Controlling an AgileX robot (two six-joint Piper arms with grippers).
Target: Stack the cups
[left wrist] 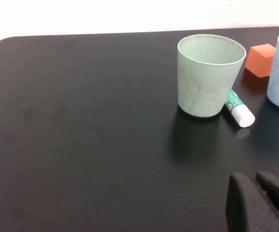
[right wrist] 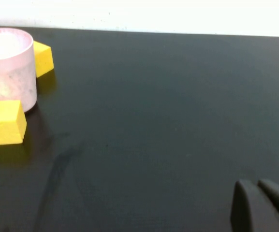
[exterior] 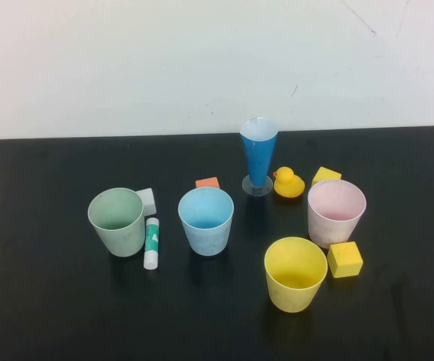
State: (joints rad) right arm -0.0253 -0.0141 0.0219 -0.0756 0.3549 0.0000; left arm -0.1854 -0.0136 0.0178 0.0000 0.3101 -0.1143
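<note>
I saw four cups [exterior: 116,219] standing apart, unstacked. Both the left gripper [left wrist: 260,205] and right gripper [right wrist: 261,207] seemed pressed together, holding nothing, well back from them.

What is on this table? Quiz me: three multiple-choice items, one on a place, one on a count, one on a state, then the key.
1. What lies closest beside the green cup?
A. glue stick
B. rubber duck
C. orange block

2. How many yellow blocks are on the table?
A. one
B. two
C. four

3. How do the blue cup, the yellow cup and the other two stand?
A. nested in one stack
B. upright and apart
C. tipped on their sides

Key:
1 A: the stick lies along the green cup's right side.
2 B: one block sits behind the pink cup, one in front of it.
3 B: no cup is inside another. The left hand is shut, low over the table well back from the green cup. The right hand is shut, low and off to the pink cup's side.
</note>
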